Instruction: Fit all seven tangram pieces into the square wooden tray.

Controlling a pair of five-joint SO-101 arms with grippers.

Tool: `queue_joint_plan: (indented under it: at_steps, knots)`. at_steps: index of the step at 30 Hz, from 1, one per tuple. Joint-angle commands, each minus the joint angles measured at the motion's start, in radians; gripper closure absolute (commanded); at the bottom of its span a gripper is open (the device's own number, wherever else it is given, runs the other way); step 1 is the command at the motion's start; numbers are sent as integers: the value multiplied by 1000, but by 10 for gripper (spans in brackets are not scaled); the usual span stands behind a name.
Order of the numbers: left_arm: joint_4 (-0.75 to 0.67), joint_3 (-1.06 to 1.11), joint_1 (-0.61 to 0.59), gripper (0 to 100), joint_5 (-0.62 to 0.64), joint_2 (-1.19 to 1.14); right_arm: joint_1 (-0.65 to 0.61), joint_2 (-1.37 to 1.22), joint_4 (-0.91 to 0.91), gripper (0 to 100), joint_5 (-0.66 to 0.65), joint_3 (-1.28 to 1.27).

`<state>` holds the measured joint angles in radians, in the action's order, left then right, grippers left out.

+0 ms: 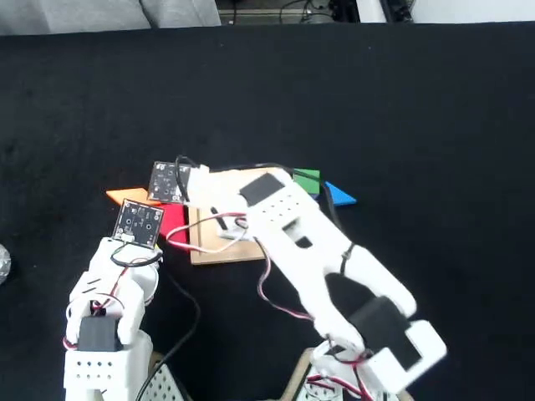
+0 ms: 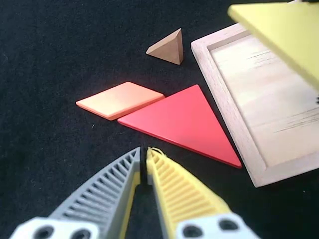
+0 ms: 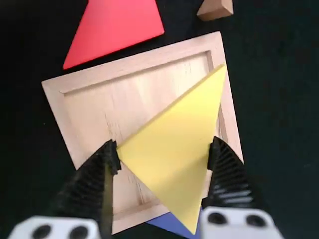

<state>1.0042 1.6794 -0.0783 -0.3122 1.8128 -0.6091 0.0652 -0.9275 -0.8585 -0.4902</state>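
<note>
Two black fingers [image 3: 94, 179] of the right gripper [image 3: 162, 148] are clamped on the large yellow triangle [image 3: 174, 134], one at its square corner, the other on the long edge opposite. The triangle hangs over the square wooden tray [image 3: 134, 64], one corner pointing toward a tray corner; I cannot tell whether it touches the tray floor. A sliver of the blue triangle [image 3: 162, 224] peeks out from under the yellow one, just past the tray's rim.

The left gripper [image 2: 144, 155] has its grey and yellow fingers [image 2: 172, 184] pressed together with nothing between them. It hangs low over the black counter [image 2: 50, 50], tips near the long edge of the large red triangle [image 2: 184, 122]. That red triangle lies flat just beside the tray's outer wall. The orange parallelogram [image 2: 119, 99] lies against the red triangle's far corner. A small plain wooden triangle [image 2: 168, 47] sits on the counter farther on, near the tray's corner and apart from the orange piece.

From the high view, the right arm stretches across the tray, covering much of it. A green piece [image 1: 308, 180] and the blue triangle lie side by side on the counter beyond the tray, on the side away from the red and orange pieces.
</note>
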Motion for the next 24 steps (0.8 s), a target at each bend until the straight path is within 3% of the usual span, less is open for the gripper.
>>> queue_joint_plan:
  at_steps: [1,6,12,14,16,18,20,24]
  knots:
    - [-3,21,-7,970,-5,2,11,-18,-49,864,-64,87]
    - [21,21,-5,967,-5,5,41,-24,-164,864,-204,130]
    - [21,21,-12,970,-5,6,55,-33,-101,864,-199,151]
    - [23,1,-67,970,-6,8,57,-33,-75,864,-178,154]
    - [25,-48,-197,970,9,9,63,-35,-52,864,-160,151]
    - [15,-59,-289,970,89,11,64,-56,-48,864,-158,153]
    - [14,-67,-326,970,167,11,66,-96,-40,864,-160,165]
    - [6,-67,-335,970,178,11,66,-200,-55,864,-158,229]
